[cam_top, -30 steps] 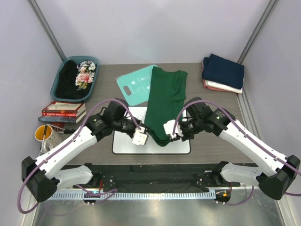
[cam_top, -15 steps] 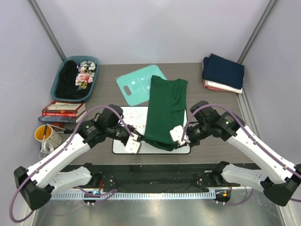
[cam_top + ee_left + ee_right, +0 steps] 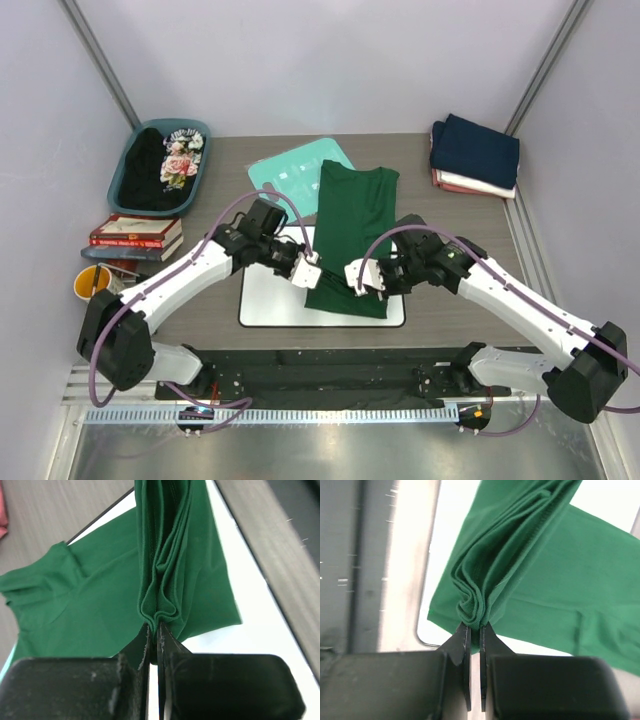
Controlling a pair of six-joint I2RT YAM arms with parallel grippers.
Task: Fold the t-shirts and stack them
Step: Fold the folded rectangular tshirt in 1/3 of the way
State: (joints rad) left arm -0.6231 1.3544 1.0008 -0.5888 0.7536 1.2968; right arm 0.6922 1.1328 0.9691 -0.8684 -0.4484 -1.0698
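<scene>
The dark green t-shirt (image 3: pixel 352 215) lies with its long axis running from my bases toward the far table edge, near end on the whiteboard (image 3: pixel 265 300). My left gripper (image 3: pixel 308 272) and right gripper (image 3: pixel 360 278) each clamp bunched green layers, level across its width. Most of the cloth lies beyond both.

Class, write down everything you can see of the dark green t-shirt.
The dark green t-shirt is plain, soft cloth, folded lengthwise into a narrow strip. Its far end lies flat on the table, overlapping the teal board; its near end, over the whiteboard, is bunched in layers and pinched by the shut left gripper and right gripper.
</scene>
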